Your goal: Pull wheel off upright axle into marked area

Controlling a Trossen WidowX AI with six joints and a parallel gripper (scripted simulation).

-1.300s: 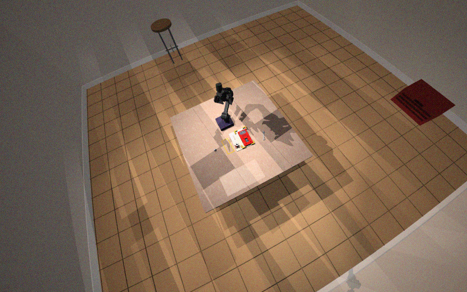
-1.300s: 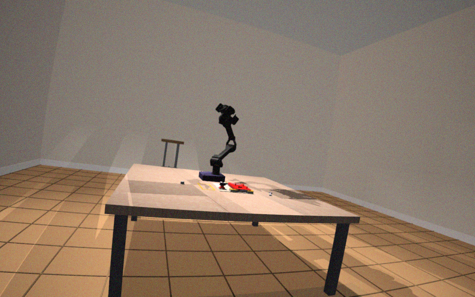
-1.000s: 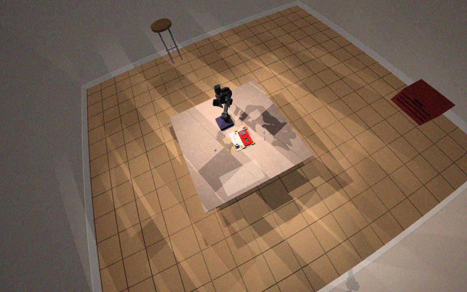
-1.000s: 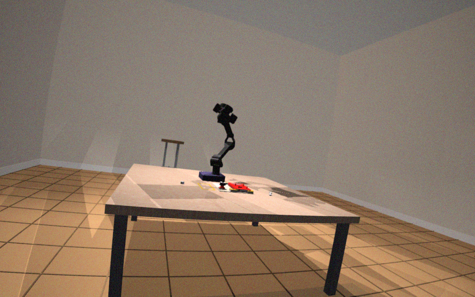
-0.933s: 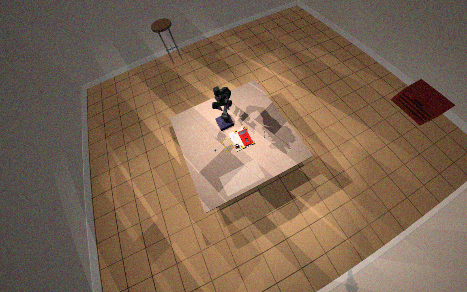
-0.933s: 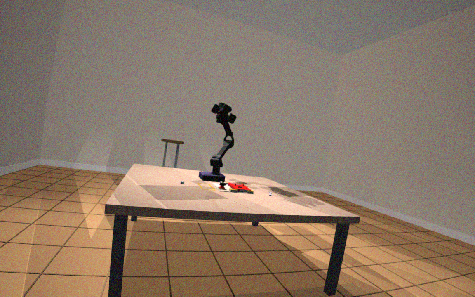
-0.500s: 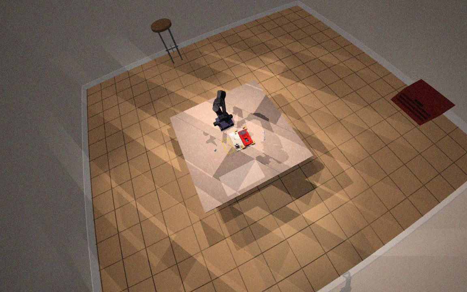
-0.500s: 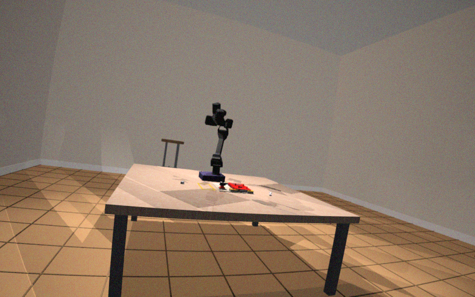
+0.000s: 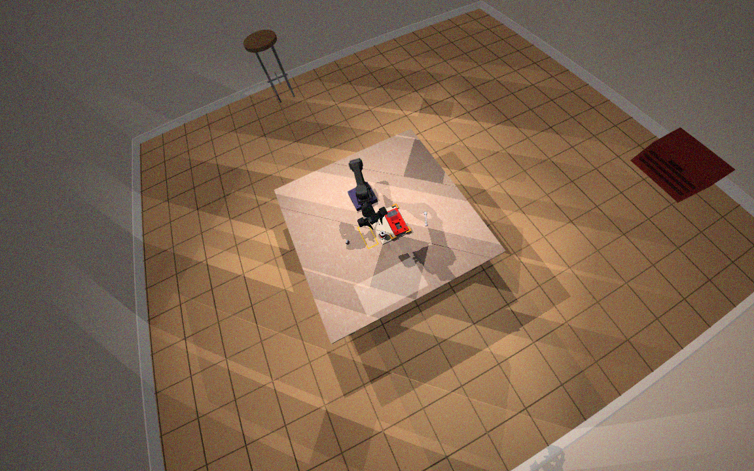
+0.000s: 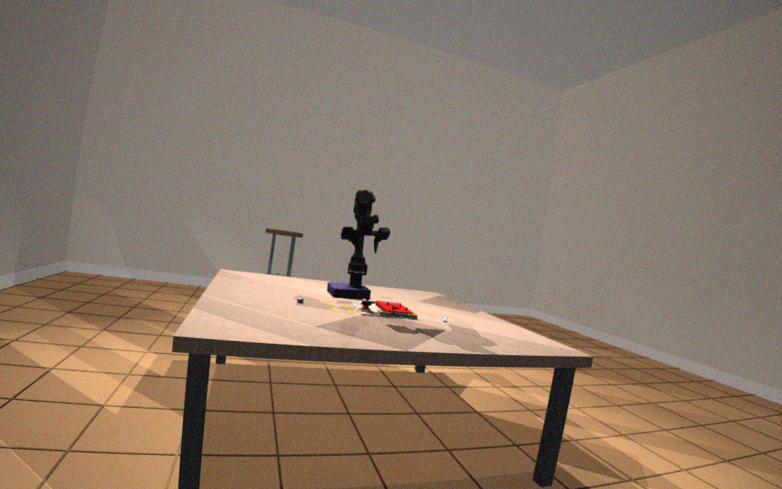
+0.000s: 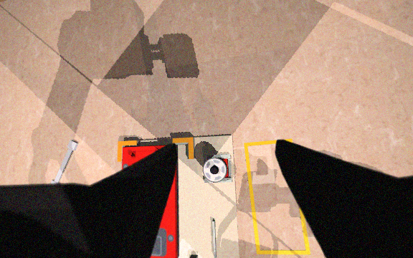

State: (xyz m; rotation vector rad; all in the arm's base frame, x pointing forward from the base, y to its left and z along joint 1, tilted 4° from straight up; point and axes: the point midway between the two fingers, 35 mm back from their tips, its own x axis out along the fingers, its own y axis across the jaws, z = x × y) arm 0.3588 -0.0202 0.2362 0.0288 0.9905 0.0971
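Observation:
The wheel (image 11: 214, 170) (image 9: 381, 236) (image 10: 366, 303) is a small grey-white disc sitting on the upright axle, on a beige board (image 11: 199, 211). A red car body (image 11: 145, 152) (image 9: 394, 221) (image 10: 394, 308) lies on the same board beside it. The marked area is a yellow rectangle (image 11: 250, 186) (image 9: 363, 237) (image 10: 339, 307) on the table right next to the board. My gripper (image 11: 225, 148) (image 9: 370, 225) (image 10: 364, 246) points straight down, well above the board. It is open and empty, with the wheel showing between its fingers far below.
A small white tool (image 11: 64, 161) (image 9: 425, 213) lies on the table beyond the red body. A small dark object (image 9: 345, 241) (image 10: 299, 299) lies on the other side of the marked area. A stool (image 9: 260, 40) and a red crate (image 9: 682, 163) stand on the floor, far away.

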